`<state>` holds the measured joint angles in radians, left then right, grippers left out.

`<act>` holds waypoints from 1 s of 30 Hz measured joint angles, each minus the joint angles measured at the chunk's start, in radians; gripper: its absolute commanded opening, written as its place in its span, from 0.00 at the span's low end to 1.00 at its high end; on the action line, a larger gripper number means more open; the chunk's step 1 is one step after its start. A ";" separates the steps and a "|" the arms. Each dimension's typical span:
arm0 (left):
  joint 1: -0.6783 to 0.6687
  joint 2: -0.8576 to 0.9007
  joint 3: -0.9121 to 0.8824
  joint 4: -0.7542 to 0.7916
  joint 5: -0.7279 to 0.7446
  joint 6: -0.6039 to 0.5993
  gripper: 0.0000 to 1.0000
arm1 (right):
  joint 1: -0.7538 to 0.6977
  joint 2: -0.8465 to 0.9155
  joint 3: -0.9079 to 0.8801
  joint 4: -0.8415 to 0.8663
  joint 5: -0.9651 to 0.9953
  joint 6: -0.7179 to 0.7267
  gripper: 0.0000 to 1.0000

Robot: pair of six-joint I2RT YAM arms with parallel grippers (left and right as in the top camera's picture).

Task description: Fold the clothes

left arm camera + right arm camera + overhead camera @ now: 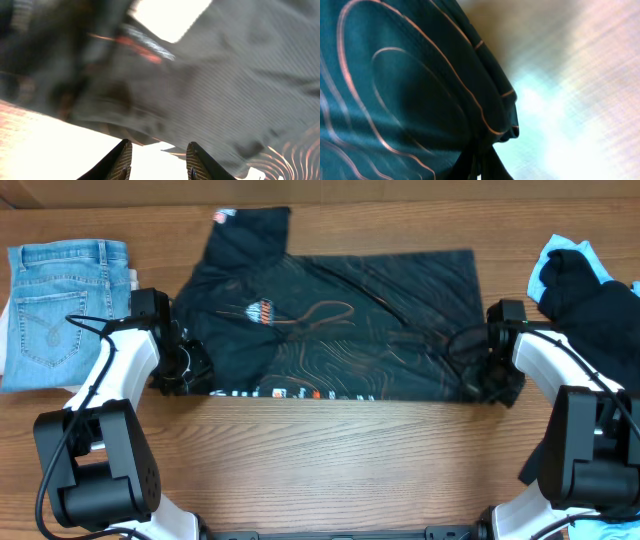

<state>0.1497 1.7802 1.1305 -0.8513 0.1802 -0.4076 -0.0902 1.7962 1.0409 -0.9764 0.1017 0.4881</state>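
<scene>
The black jersey (350, 310) with thin orange contour lines lies spread flat across the middle of the table, one sleeve pointing to the far left. My left gripper (188, 370) sits at its near left corner. In the left wrist view that gripper (159, 154) is open, bare table shows between its fingers, and the jersey's edge (225, 75) lies just past the tips. My right gripper (492, 376) is at the near right corner. The right wrist view shows this gripper (482, 167) shut on a bunched bit of the jersey's hem (395, 75).
Folded light-blue jeans (65, 310) lie at the far left. A pile of black and light-blue garments (590, 290) sits at the far right. Bare wooden table (330, 450) runs along the front, between the two arm bases.
</scene>
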 measured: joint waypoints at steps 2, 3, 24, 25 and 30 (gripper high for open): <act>0.000 0.000 0.000 -0.010 -0.016 0.000 0.39 | -0.001 0.000 -0.003 -0.055 0.044 0.031 0.04; 0.000 0.000 0.000 -0.013 -0.022 0.000 0.39 | -0.001 0.000 -0.004 -0.070 0.059 0.040 0.04; -0.006 0.000 0.000 0.154 -0.051 0.031 0.40 | -0.001 0.000 -0.004 -0.036 0.109 0.076 0.04; -0.006 0.000 0.000 0.154 -0.055 0.034 0.39 | -0.001 0.000 -0.004 -0.037 0.108 0.077 0.04; -0.006 0.000 0.000 0.132 -0.085 0.045 0.40 | -0.001 0.000 -0.004 -0.037 0.106 0.077 0.04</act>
<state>0.1432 1.7805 1.1305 -0.7193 0.0956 -0.3622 -0.0910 1.7966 1.0367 -1.0130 0.2081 0.5652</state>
